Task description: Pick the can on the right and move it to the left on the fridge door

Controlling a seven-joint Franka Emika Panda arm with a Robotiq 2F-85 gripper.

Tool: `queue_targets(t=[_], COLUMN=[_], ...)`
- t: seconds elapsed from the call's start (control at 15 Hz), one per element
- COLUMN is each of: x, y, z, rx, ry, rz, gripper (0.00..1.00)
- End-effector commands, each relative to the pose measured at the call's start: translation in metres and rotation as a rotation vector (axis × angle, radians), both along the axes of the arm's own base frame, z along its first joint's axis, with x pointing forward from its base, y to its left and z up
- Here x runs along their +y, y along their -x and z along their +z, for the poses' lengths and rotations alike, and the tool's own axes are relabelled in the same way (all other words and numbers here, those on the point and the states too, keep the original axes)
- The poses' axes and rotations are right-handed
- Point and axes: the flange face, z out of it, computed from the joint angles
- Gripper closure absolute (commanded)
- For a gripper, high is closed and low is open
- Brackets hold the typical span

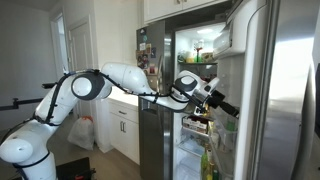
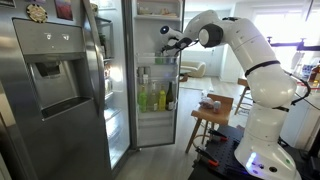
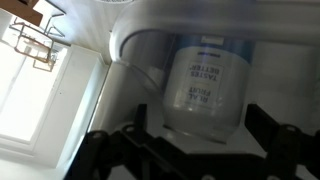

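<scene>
The pincer (image 3: 185, 145) stands wide, its two dark fingers (image 3: 100, 152) spread along the bottom of the wrist view with a can's near end between them; that spread suits a can about to be gripped, so the grasp seems not yet made. In the centre of the frame, this can (image 3: 205, 85) stands upright inside a clear shelf bin (image 3: 128, 45), whose wall keeps it from tipping off the door; only this single can shows, and any neighbour lies out of frame. In both exterior views the one arm (image 1: 130, 80) reaches level towards the upper part of the fridge door (image 1: 275, 90), high because the can's bin sits high; farther down, in an exterior view, a lower bin holds green and yellow bottles (image 2: 155, 98), too small to count surely.
</scene>
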Motion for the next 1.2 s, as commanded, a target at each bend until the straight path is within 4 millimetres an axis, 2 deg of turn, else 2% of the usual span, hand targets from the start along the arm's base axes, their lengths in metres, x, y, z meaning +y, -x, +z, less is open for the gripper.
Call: queue_targets(t=[0.0, 0.4, 0.47, 0.53, 0.67, 0.73, 0.8, 1.13], x=[-0.0053, -0.0056, -0.0058, -0.0060, -0.0058, -0.0051, -0.0042, -0.0032], y=[-0.0057, -0.0076, -0.0074, -0.0074, -0.0076, -0.0082, -0.0088, -0.0106], z=[-0.0090, -0.0082, -0.0077, -0.0078, -0.0054, -0.0042, -0.0042, -0.0037], rx=[-0.023, -0.037, -0.039, -0.040, -0.043, -0.046, -0.048, -0.052], ry=[-0.020, -0.029, -0.029, -0.029, -0.027, -0.026, -0.028, -0.029], rz=[-0.013, -0.015, -0.016, -0.016, -0.018, -0.017, -0.017, -0.018], gripper=[0.00, 0.02, 0.17, 0.27, 0.38, 0.47, 0.51, 0.51])
